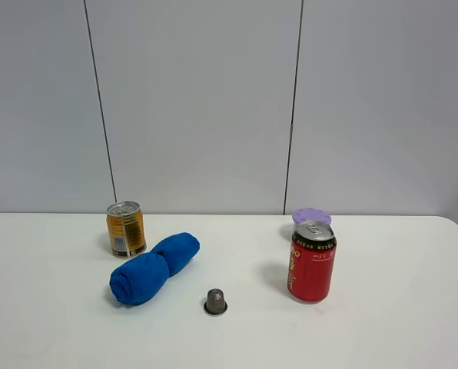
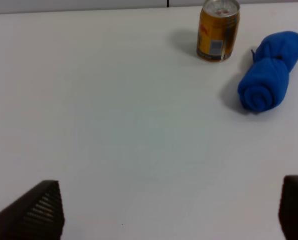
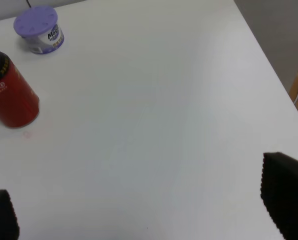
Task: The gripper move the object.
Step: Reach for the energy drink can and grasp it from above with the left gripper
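The small gold can [image 1: 127, 228] with a silver top stands upright at the back left of the white table. It also shows in the left wrist view [image 2: 218, 31], far ahead of my left gripper [image 2: 164, 215]. That gripper is open and empty, with only its two black fingertips [image 2: 36, 210] showing, wide apart over bare table. My right gripper [image 3: 144, 210] is also open and empty, over the table's right side. Neither gripper shows in the exterior high view.
A blue rolled cloth [image 1: 154, 267] lies just right of the gold can and shows in the left wrist view [image 2: 270, 71]. A taller red can [image 1: 312, 261] stands at centre right, a purple-lidded tub [image 1: 311, 216] behind it. A small grey capsule [image 1: 215, 301] sits at the front middle. The table's right edge [image 3: 269, 60] is near my right gripper.
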